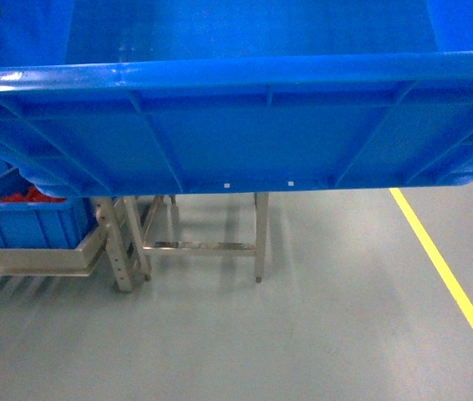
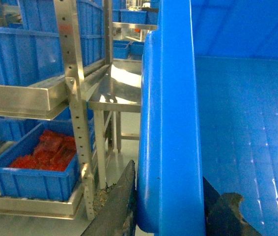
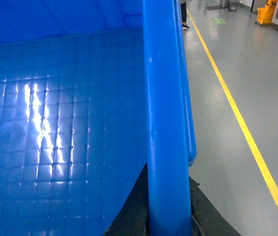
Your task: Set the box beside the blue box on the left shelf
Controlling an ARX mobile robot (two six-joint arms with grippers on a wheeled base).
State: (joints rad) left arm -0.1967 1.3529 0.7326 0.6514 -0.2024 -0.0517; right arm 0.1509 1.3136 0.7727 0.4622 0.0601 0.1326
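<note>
The box, a large bright blue ribbed crate, hangs in the air and fills the upper half of the head view. My left gripper is shut on its left rim, one dark finger outside and one inside. On the opposite rim, my right gripper is shut the same way. The left shelf stands low at the left, below and beyond the crate. On its lower tier sits a smaller blue box with red contents. Larger blue boxes occupy the tier above.
A bare metal stand is right of the shelf, its steel top close to the crate's left side. Perforated shelf posts rise near the left gripper. A yellow line crosses the grey floor at right. A yellow bucket stands far off.
</note>
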